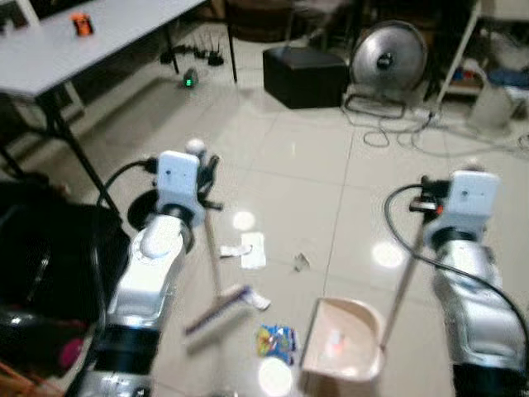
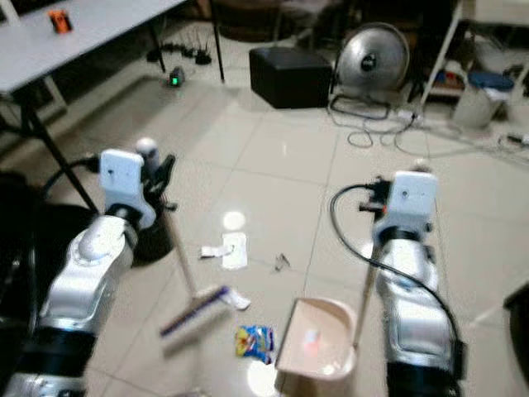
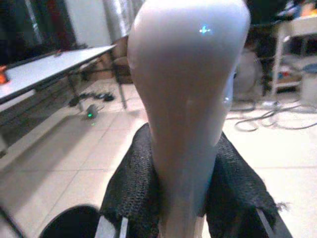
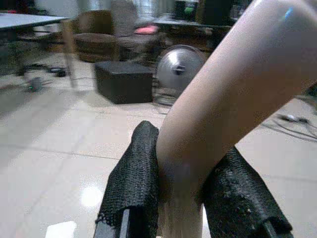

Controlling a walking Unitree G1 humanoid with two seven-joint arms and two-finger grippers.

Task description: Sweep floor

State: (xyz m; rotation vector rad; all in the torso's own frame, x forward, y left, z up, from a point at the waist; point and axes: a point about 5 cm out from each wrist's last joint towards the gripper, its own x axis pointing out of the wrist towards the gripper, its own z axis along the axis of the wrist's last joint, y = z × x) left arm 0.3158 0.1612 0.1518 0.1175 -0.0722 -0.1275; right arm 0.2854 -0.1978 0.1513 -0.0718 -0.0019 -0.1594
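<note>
Left hand (image 1: 205, 169) grips a broom (image 1: 216, 308); right hand (image 4: 181, 196) grips a dustpan (image 1: 343, 339). Litter (image 1: 276, 341) lies at the dustpan's 9 o'clock.

Silver arms (image 1: 153, 265), white wrist blocks, black cables

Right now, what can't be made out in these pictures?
- Broom head: blurred in eye views, so floor contact unclear.
- Colourful wrapper: print too blurred to read.
- Left pincer fingertips: partly hidden behind the wrist block in the eye views.
</note>
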